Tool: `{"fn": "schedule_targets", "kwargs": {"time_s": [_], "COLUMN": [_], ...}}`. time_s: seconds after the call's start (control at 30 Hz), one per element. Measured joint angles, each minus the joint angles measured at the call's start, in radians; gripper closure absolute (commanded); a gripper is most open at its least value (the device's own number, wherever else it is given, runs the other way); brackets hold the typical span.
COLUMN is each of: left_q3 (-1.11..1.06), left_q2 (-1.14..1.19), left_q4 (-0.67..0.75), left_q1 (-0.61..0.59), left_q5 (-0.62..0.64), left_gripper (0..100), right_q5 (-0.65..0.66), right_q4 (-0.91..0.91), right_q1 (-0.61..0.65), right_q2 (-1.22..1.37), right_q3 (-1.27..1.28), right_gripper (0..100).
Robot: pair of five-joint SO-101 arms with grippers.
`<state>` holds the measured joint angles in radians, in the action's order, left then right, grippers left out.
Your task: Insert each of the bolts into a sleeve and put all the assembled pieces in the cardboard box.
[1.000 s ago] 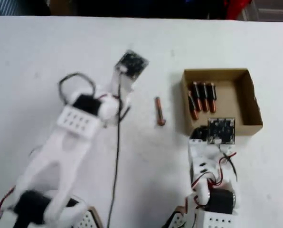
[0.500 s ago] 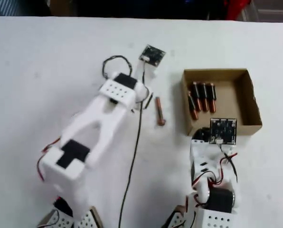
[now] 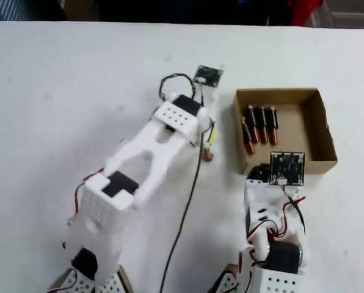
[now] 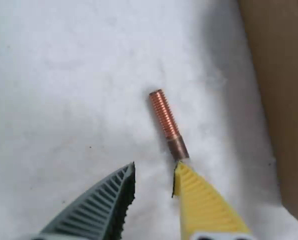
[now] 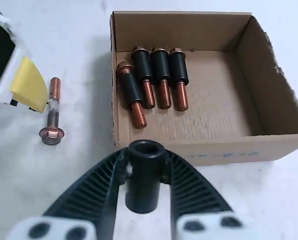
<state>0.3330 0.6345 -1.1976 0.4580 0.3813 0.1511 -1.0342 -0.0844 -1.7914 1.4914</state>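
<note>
White table point(image 3: 60, 73) bears a copper bolt point(image 4: 168, 125) beside the cardboard box point(image 3: 280, 93)

A bare strip of table point(image 5: 86, 100) separates bolt point(image 5: 52, 107) from cardboard box point(image 5: 113, 75) wall.

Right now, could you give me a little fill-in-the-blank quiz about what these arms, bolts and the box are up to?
1. The cardboard box already holds ____ assembled pieces.
2. The right gripper is shut on a black ____.
3. One loose bolt lies outside the box on the white ____.
4. The left gripper, right next to that bolt, has its jaws ____.

Missing words: four; sleeve; table; open.
</note>
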Motion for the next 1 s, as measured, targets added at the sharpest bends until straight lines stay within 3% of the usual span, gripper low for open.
{"fn": "schedule_targets", "kwargs": {"time_s": [0.2,0.47,1.0], "left_q3": [0.083,0.166,0.167], "left_q2": [0.098,0.176,0.115], "left_q4": [0.000,0.000,-0.043], "left_q1": [0.000,-0.003,0.000], "left_q5": [0.129,0.143,0.143], "left_gripper": [84,85,84], "right_q5": [0.000,0.000,0.000], "right_q4": [0.000,0.000,0.000], "right_q1": [0.000,0.000,0.000], "right_q2": [0.000,0.000,0.000], "right_q3": [0.000,0.000,0.000], "right_gripper": [96.4,96.4,96.4]}}
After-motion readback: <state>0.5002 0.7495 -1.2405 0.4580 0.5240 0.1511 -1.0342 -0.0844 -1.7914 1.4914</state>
